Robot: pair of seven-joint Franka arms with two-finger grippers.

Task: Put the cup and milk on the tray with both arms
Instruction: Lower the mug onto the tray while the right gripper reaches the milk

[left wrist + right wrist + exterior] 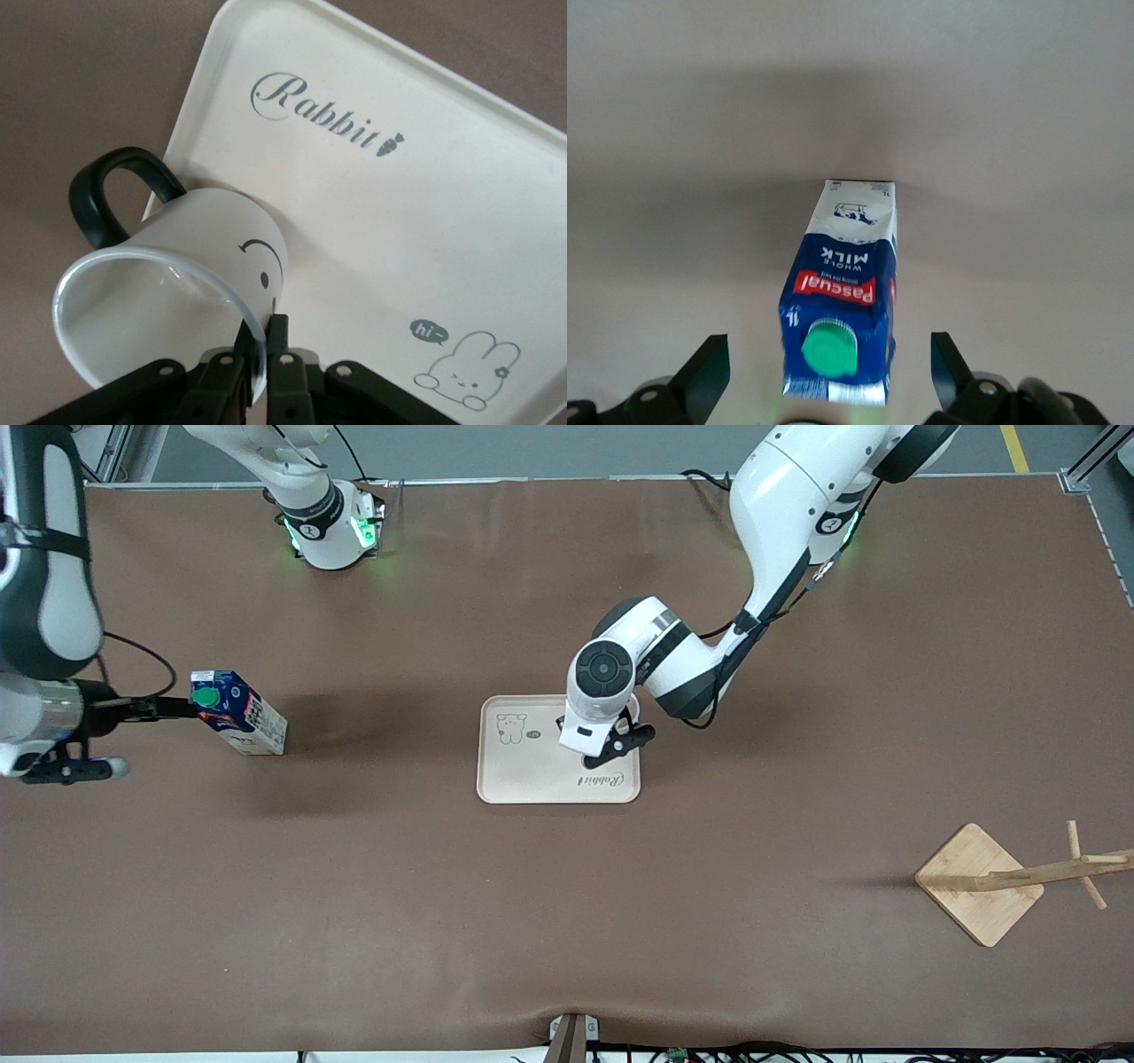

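The beige tray [532, 771] lies in the middle of the table and also shows in the left wrist view [399, 221]. My left gripper [611, 751] is over the tray's edge toward the left arm's end. In the left wrist view it [263, 332] is shut on the rim of the white smiley cup [204, 266], which is tilted, with its black handle past the tray's edge. The arm hides the cup in the front view. The milk [237, 713] stands on the table toward the right arm's end. My right gripper [182, 708] is open, with nothing between its fingers yet.
A wooden stand with a square base [979, 881] sits toward the left arm's end, nearer to the front camera than the tray. The brown table cover [567, 921] stretches between the milk and the tray.
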